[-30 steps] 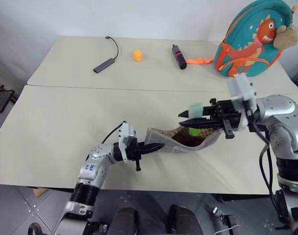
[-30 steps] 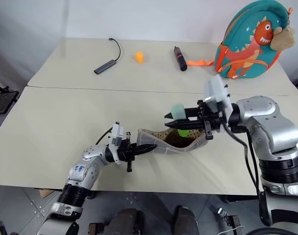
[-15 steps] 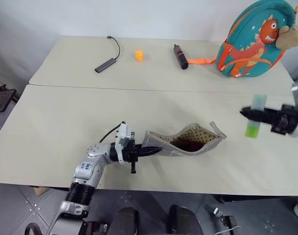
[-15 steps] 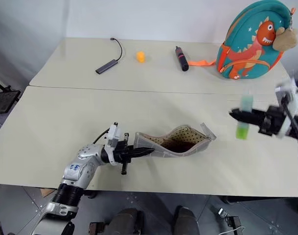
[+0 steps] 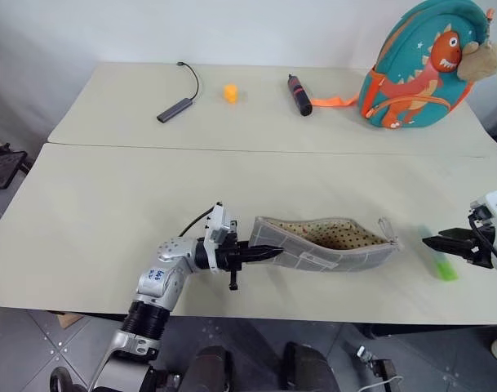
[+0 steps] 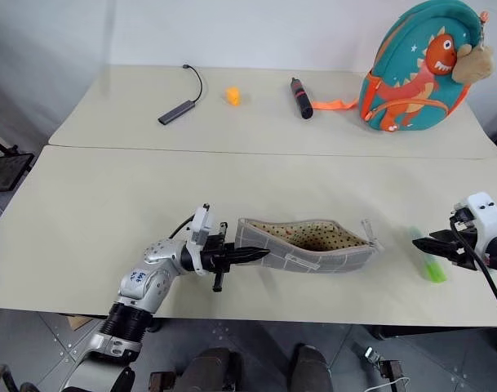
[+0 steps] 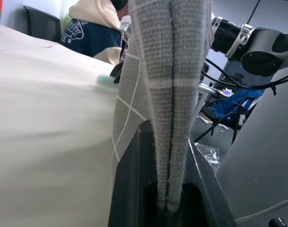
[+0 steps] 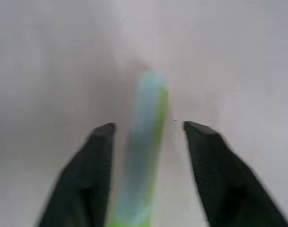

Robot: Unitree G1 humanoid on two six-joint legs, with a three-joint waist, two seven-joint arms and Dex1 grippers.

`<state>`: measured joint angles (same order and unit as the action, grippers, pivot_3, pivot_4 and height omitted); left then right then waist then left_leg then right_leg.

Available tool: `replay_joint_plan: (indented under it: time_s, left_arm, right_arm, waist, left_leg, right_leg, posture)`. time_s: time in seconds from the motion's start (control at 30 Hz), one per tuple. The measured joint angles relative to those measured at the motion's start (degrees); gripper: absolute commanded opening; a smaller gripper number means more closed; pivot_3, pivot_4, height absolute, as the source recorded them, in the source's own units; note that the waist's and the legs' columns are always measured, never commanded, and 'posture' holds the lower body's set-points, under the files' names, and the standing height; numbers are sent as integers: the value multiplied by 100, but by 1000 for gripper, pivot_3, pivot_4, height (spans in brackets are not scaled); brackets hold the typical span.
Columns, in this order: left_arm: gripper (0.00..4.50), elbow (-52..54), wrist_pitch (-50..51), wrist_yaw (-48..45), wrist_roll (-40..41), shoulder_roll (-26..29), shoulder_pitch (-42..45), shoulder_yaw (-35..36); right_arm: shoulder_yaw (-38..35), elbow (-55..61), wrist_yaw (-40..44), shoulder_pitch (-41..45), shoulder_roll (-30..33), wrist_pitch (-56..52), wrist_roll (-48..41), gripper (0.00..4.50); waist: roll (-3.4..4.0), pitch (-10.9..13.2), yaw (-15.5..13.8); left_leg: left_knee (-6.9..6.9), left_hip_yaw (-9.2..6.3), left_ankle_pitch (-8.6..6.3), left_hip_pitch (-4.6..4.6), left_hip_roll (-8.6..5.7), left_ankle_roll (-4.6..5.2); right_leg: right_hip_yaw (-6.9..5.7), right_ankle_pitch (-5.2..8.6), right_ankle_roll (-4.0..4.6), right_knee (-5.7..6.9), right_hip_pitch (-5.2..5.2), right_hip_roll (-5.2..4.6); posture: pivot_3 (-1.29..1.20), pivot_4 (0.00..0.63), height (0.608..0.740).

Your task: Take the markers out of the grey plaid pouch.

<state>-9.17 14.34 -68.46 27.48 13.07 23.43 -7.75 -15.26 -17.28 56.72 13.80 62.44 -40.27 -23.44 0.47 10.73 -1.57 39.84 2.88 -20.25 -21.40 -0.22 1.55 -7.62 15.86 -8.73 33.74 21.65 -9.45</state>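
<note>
1 green marker point(image 6: 428, 262) on table, grey plaid pouch point(image 6: 305, 244) unzipped.

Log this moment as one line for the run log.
left gripper: shut on grey plaid pouch | right gripper: open, green marker between its fingers, on table | pouch open

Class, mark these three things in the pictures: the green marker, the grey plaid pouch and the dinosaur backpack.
green marker point(image 6: 432, 266): right eye view, middle of its barrel, lying on the table.
grey plaid pouch point(image 5: 313, 258): left eye view, its grey checked outer side.
dinosaur backpack point(image 5: 423, 65): left eye view, the orange dinosaur on its front.
</note>
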Motion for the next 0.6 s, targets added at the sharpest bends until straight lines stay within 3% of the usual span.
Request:
replay_joint_plan:
  time_s: [0.1, 0.23, 0.4, 0.5, 0.6]
  left_arm:
    - [0, -76, -28, 1, 0, -67, 19, -3]
    - [0, -111, -128, -10, -30, -71, 34, -5]
    - [0, -312, -266, -46, -68, -103, 85, -4]
    - [0, -332, -316, -48, -86, -151, 130, -14]
    - [0, -407, -360, -55, -88, -147, 126, -3]
  right_arm:
    - [-546, 20, 513, -214, -9, 506, -245, 4464]
    - [-1306, 250, 1308, -393, 26, 1059, -618, 4464]
    - [-1598, 1412, 1749, 70, 427, 200, -1632, 4464]
    - [-1311, 2287, 1980, 418, 558, -82, -2089, 3891]
    - [-622, 2725, 1986, 791, 540, -148, -2136, 2872]
  waist:
    - [4, 2, -19]
    - [6, 3, 1]
    - [30, 12, 44]
    - [21, 15, 20]
    - [19, 16, 2]
  left_leg:
    - [-1, 1, 0, -6, -4, 0]
    - [-2, 4, 0, -4, -2, 0]
    - [-1, -25, -2, 15, 13, -2]
    - [4, -39, -4, 11, 14, -5]
    - [13, -46, -9, 4, 14, 4]
  right_leg:
    - [-4, -2, -3, -7, -1, 0]
    - [-3, -2, -4, -8, -3, 2]
    - [9, -3, -6, -3, -4, 3]
    - [4, -3, -4, -3, -6, 6]
    - [7, -5, -7, -3, -6, -6]
  posture:
    - [0, 150, 740]
    - [0, 150, 740]
    - [0, 150, 740]
    - [0, 150, 740]
    - [0, 150, 740]
